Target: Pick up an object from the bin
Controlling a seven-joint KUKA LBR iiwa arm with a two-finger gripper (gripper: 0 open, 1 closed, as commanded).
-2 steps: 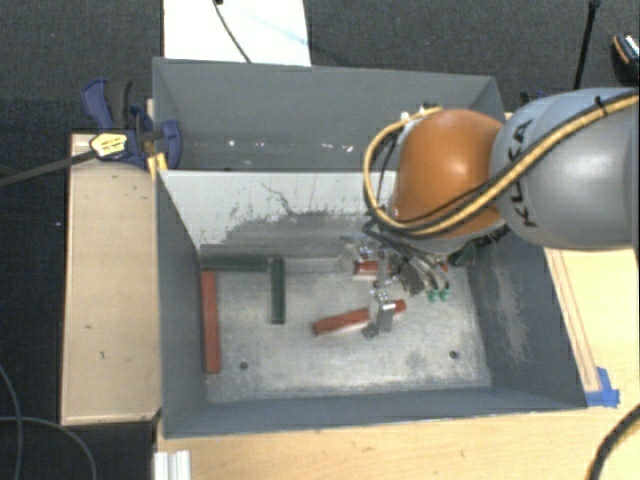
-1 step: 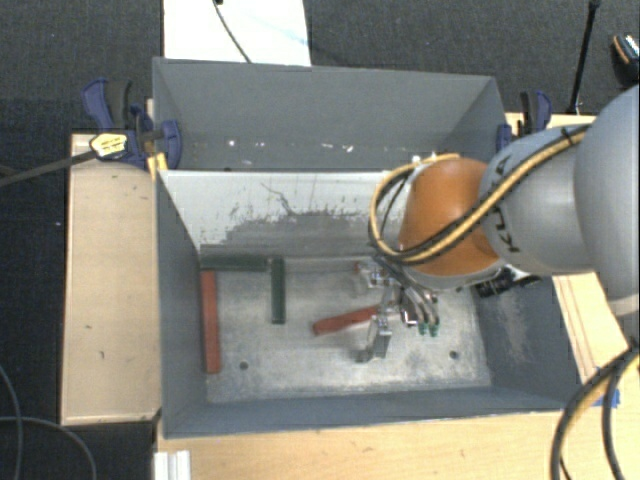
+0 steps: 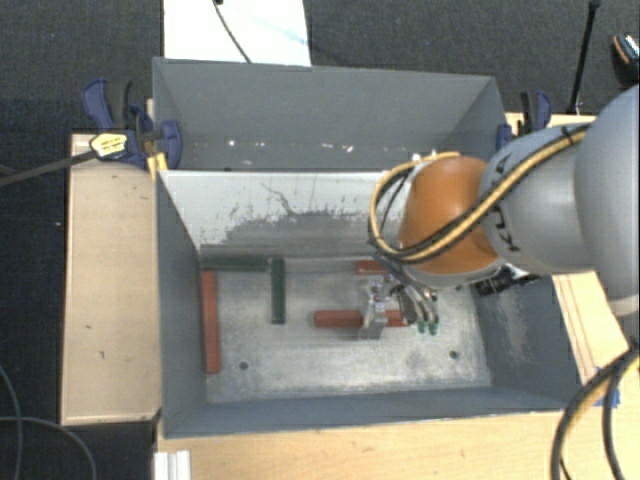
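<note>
My gripper [image 3: 378,317] hangs low over the middle of the bin floor, under the orange wrist cover. It stands right at a short red block [image 3: 335,319] that lies flat and runs left to right; the block's right part passes under or through the gripper. Another small red piece [image 3: 367,266] lies just behind, near the back wall, partly hidden by the arm.
A dark green bar [image 3: 277,290] lies front to back, left of the red block. A second green bar [image 3: 233,263] lies along the back wall. A long red bar [image 3: 210,323] runs along the left wall. The arm covers the bin's right side.
</note>
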